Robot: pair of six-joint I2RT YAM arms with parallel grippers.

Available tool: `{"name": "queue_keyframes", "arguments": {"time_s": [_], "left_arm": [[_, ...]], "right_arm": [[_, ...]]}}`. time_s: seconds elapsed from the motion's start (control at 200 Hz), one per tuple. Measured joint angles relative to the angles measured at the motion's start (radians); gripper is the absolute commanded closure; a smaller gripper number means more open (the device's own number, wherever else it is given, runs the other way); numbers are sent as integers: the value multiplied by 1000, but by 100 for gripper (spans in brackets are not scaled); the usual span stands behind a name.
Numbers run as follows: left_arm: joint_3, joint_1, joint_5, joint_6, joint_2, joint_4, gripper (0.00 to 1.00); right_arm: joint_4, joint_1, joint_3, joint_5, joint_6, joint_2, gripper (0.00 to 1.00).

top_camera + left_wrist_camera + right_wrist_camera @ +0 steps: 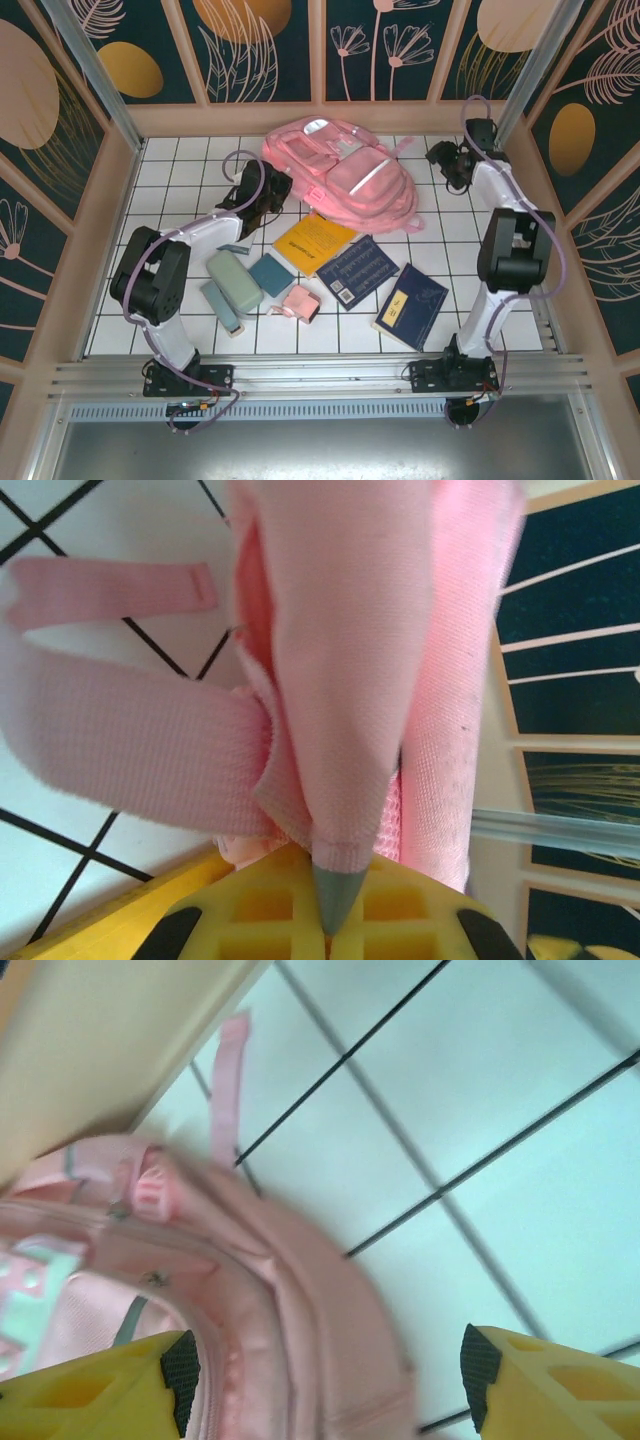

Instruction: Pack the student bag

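Observation:
The student bag (335,175), a large pink backpack, lies at the back middle of the tiled table. My left gripper (268,195) is at the bag's left edge. In the left wrist view its yellow fingers (335,920) are shut on a grey-tipped fold of the bag's pink fabric (340,730), with a pink strap (110,590) hanging to the left. My right gripper (445,160) hovers by the bag's right side. It stands open (330,1380), its jaws wide apart over the bag's rounded edge (250,1290) and holding nothing.
In front of the bag lie a yellow book (314,242), a dark blue book (357,270), a second blue book (412,305), teal cases (234,280), a teal notebook (271,274) and a small pink pouch (301,303). Dark teal floral walls with beige frames enclose the table.

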Motion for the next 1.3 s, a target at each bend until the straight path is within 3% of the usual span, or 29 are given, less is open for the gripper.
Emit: {"name": "queue_keyframes", "arguments": {"time_s": [0.115,0.33,0.425,0.576,0.696,0.911,1.076,1.301], "left_arm": [[2,-17,-30,-8,-2,-16,100],[41,-42,-43,-37,0,-37,100],[68,-51,-42,-55,0,-37,100],[104,-74,-37,-77,2,-41,100],[117,-88,-32,-89,2,-44,100],[118,-94,-32,-102,2,-59,100],[118,-101,-32,-108,0,-59,100],[118,-108,-32,-116,0,-59,100]], "right_arm": [[50,133,-162,177,-127,-251,34],[311,500,-407,137,-237,-625,38],[431,631,-555,119,-217,-678,37],[639,793,-814,119,-190,-634,36],[764,816,-900,120,-165,-548,35],[976,814,-903,185,-148,-391,31],[1069,816,-872,283,-174,-249,26],[1148,826,-823,441,-220,-126,26]]}}
